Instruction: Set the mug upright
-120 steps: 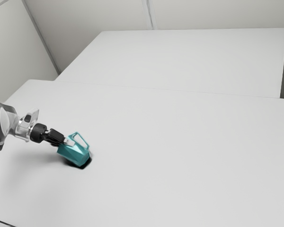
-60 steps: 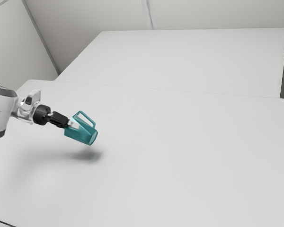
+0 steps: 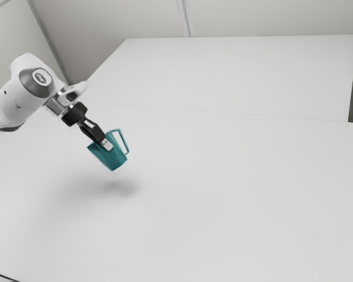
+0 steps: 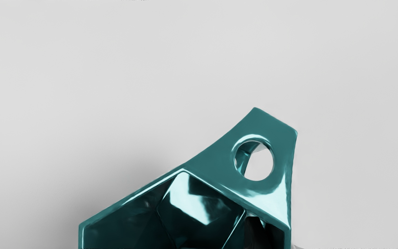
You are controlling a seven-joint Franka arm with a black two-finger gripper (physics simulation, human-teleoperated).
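Evidently my gripper [image 3: 107,144] grasps the teal mug [image 3: 113,158] by its wall, one finger [image 4: 253,232] inside the mouth. The mug hangs tilted above the table [image 3: 223,194], its shadow beneath, its mouth toward my gripper and its base slanting down. I judge the righting is in hand: next, I should level the base, lower it to the table, then let go.

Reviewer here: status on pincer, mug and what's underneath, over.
Pincer shut on teal mug. Mug aloft, tilted, not yet upright. Beneath it: white table, not touching.
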